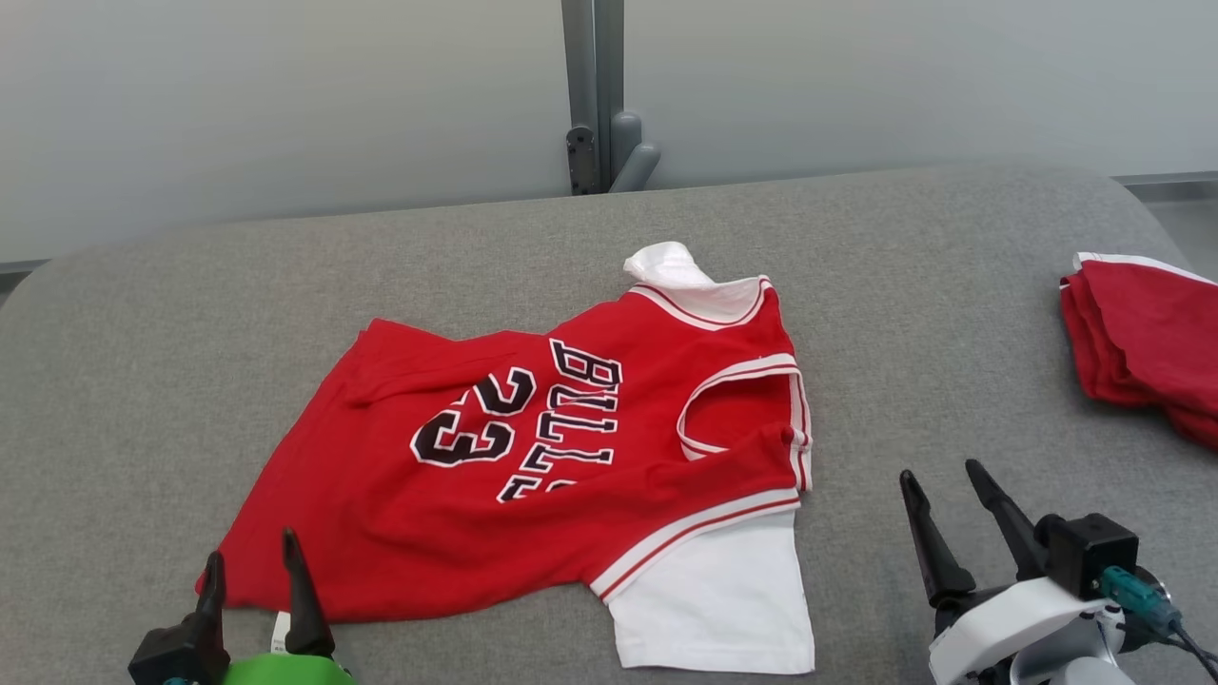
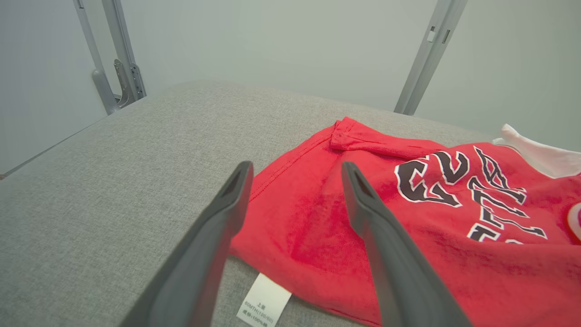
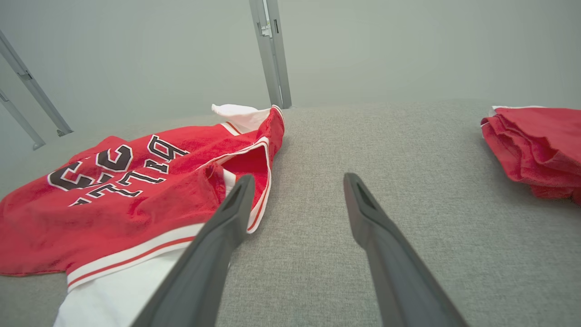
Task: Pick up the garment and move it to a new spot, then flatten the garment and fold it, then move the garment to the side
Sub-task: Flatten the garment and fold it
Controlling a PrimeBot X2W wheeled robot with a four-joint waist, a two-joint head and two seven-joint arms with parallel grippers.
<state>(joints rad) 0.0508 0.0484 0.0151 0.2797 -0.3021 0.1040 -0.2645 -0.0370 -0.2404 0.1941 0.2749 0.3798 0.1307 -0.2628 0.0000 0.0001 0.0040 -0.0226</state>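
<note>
Where the grey padded surface (image 1: 952,285) spread before the robot, the following were recorded.

Item 1: garment (image 1: 533,457). Red sleeveless jersey with white-and-red trim and black lettering outlined in white, reading "23" and "BULLS". It lay at the middle of the surface, spread out but wrinkled, hem toward the robot's left and neck toward its right. White sleeves (image 1: 714,599) showed at the near and far sides. The far hem corner was turned over on itself.

Item 2: label (image 2: 263,302). White printed tag, poking out from under the near hem onto the bare surface.

Item 3: left gripper (image 1: 250,546). Fingers spread apart, nothing between them. The tips stood at the near hem corner of the garment; contact with the cloth could not be told.

Item 4: right gripper (image 1: 940,471). Fingers spread apart and empty, over bare surface to the right of the garment and clear of it.

Item 5: folded red cloth (image 1: 1142,333). White-edged, at the right edge of the surface, well apart from the garment.

Item 6: grey metal post (image 1: 595,95). Upright behind the far edge, against a pale wall.
</note>
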